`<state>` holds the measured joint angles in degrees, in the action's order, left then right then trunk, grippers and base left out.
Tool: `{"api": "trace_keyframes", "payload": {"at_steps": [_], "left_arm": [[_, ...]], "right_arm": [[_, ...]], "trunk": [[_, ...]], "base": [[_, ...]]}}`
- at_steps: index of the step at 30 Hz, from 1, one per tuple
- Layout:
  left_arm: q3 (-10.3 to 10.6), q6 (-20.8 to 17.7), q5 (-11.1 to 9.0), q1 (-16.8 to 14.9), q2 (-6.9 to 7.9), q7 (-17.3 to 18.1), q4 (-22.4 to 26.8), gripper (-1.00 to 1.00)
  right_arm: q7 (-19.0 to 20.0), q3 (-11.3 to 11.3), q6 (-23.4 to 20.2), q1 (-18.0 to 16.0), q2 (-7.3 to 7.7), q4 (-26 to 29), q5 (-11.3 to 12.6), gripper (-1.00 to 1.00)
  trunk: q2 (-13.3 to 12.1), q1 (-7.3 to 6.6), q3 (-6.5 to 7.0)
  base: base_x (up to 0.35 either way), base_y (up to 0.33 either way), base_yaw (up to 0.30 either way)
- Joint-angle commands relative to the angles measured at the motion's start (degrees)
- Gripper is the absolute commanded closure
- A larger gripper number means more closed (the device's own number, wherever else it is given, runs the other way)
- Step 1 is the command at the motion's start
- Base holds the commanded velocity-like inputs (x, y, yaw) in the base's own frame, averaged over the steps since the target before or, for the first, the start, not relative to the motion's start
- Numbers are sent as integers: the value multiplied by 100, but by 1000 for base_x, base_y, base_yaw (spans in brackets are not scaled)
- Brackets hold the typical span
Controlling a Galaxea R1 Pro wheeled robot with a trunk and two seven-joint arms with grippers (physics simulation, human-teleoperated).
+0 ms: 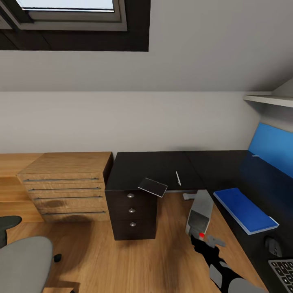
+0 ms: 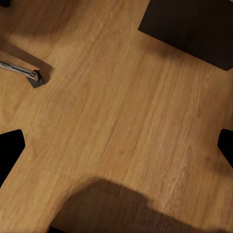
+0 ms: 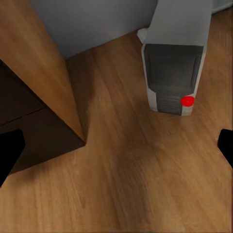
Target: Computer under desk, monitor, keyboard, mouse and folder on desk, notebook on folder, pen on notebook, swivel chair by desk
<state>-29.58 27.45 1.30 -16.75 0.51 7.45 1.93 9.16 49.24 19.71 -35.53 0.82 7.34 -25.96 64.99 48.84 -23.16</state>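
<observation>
On the black desk lie a dark notebook, overhanging the front edge, and a thin white pen. The blue folder rests on the desk's right wing, with the mouse and a corner of the keyboard nearer me. The computer stands on the floor under the desk. The swivel chair is at lower left. My left gripper and right gripper are open above the floor, holding nothing. The monitor is out of view.
A light wooden drawer chest stands left of the desk's dark drawer pedestal. A chrome chair leg with a castor lies on the wooden floor. A blue back panel and a wall shelf are on the right.
</observation>
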Motion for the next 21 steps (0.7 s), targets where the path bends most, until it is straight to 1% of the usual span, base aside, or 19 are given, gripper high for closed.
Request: {"api": "trace_keyframes", "payload": {"at_steps": [1, 4, 5, 6, 9, 11, 14, 15, 18, 21], "left_arm": [[-48, 14, 15, -4, 2, 38, -8, -100], [-48, 15, 18, -4, 2, 38, -8, -100], [-48, 15, 19, -4, 2, 39, -8, -100], [-48, 15, 19, -4, 2, 41, -9, -100], [-44, 15, 20, -4, 2, 45, -9, -100], [-42, 18, 21, -4, 2, 46, -9, -100], [-40, 20, 26, -4, 2, 46, -9, -100], [-40, 17, 28, -4, 2, 46, -9, -100], [-36, 20, 28, -4, 2, 46, -9, -100], [-34, 21, 58, -4, 2, 46, -9, -100]], "right_arm": [[23, 46, 58, 17, -1, -9, -34, -100], [17, 43, 122, 63, -8, -111, -89, -100], [16, 39, 180, 110, -10, -240, -235, -100], [16, 38, 208, 122, -10, -279, -312, -100], [11, 40, 414, 157, -17, -424, -853, -100], [9, 41, 502, 163, -20, -453, -1008, -100], [10, 51, 567, 167, -32, -475, -1108, -100], [20, 57, 598, 169, -89, -519, -1149, -100], [17, 58, 609, 169, -110, -540, -1156, -100], [10, 59, 612, 169, -122, -547, -1157, -100]], "trunk": [[4, 0, -6], [4, 0, -6], [4, 0, -6], [4, 0, -6], [4, 0, -6], [4, 0, -6], [4, 0, -6], [4, 0, -6], [4, 0, -6], [4, 0, -6]], "base": [[0, 0, 0], [0, 0, 0], [0, 0, 0], [0, 0, 0], [0, 0, 0], [0, 0, 0], [0, 0, -2], [0, 0, -67], [27, 5, -34], [199, 7, -12]]}}
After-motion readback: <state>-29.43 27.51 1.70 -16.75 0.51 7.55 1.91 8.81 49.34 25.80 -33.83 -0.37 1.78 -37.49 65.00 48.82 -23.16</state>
